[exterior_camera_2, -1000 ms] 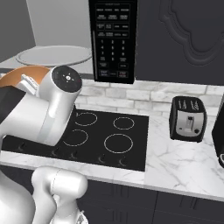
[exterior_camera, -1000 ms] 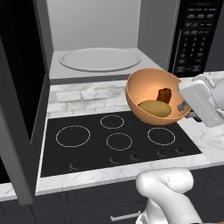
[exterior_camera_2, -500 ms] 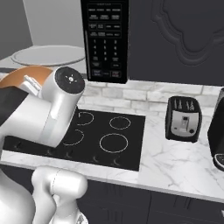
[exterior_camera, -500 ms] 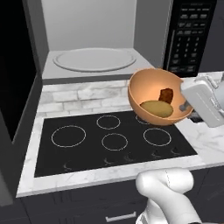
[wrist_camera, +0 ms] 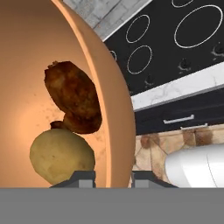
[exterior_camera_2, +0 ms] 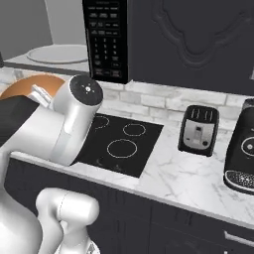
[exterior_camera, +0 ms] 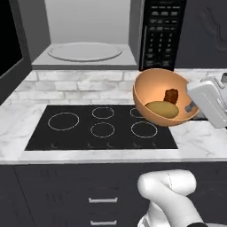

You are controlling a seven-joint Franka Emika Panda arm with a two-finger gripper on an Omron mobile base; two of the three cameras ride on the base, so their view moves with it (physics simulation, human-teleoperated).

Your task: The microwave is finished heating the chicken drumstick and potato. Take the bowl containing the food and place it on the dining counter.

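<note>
My gripper (exterior_camera: 191,106) is shut on the right rim of the orange-brown bowl (exterior_camera: 150,91), which hangs tilted above the right side of the black cooktop (exterior_camera: 102,126). Inside the bowl lie the tan potato (exterior_camera: 162,109) and the dark brown chicken drumstick (exterior_camera: 170,95). In the hand view the bowl's wall (wrist_camera: 109,87) passes between the gripper (wrist_camera: 113,175) fingers, with the drumstick (wrist_camera: 74,96) above the potato (wrist_camera: 61,155). The microwave (exterior_camera: 84,26) stands open behind, its white turntable (exterior_camera: 84,51) bare. The dining counter is out of view.
The microwave's black keypad panel (exterior_camera_2: 105,39) is just behind the bowl (exterior_camera_2: 34,84). A small black toaster (exterior_camera_2: 198,130) and a dark coffee machine (exterior_camera_2: 243,146) stand on the marble counter (exterior_camera_2: 163,173) right of the cooktop. Dark drawers (exterior_camera: 66,190) run below.
The whole picture has shifted, so the base has moved: the microwave door has slid off at the left and more counter shows at the right. The bowl stays in the gripper.
</note>
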